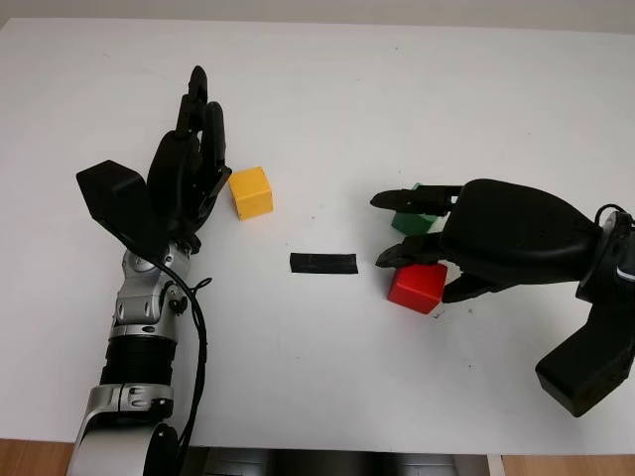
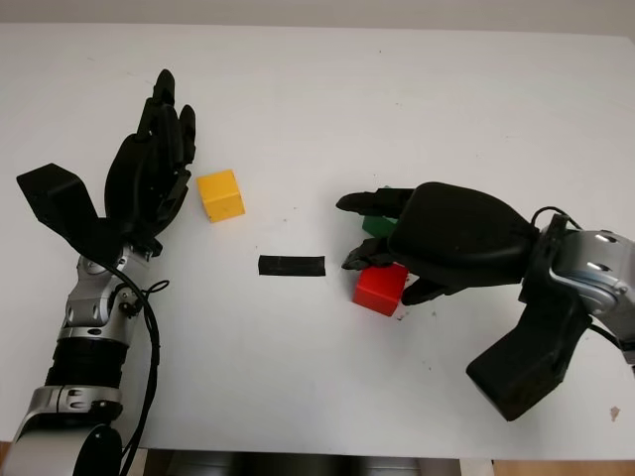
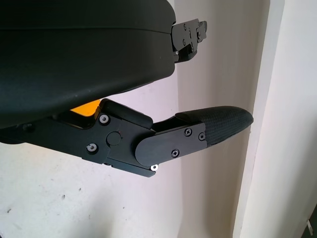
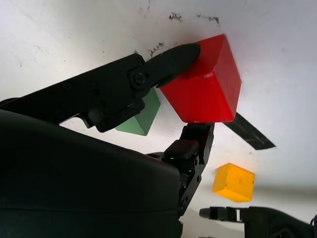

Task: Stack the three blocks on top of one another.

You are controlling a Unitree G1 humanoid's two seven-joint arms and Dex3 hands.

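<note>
**Right robot hand closes on the red block**

The right robot hand (image 1: 422, 253) reaches in from the right side of the white desk (image 1: 327, 89), its fingers (image 4: 173, 59) closing on the red block (image 1: 417, 287). The wrist view shows a fingertip pressed on the block's top edge and another under it. Just behind the red block, touching or nearly so, sits the green block (image 1: 414, 220), partly hidden by the fingers.

The left robot hand (image 1: 193, 149) is open over the left side of the desk, with the yellow block (image 1: 250, 191) just beside it. A strip of black tape (image 1: 322, 264) lies between yellow and red blocks. No writing is legible anywhere.
</note>
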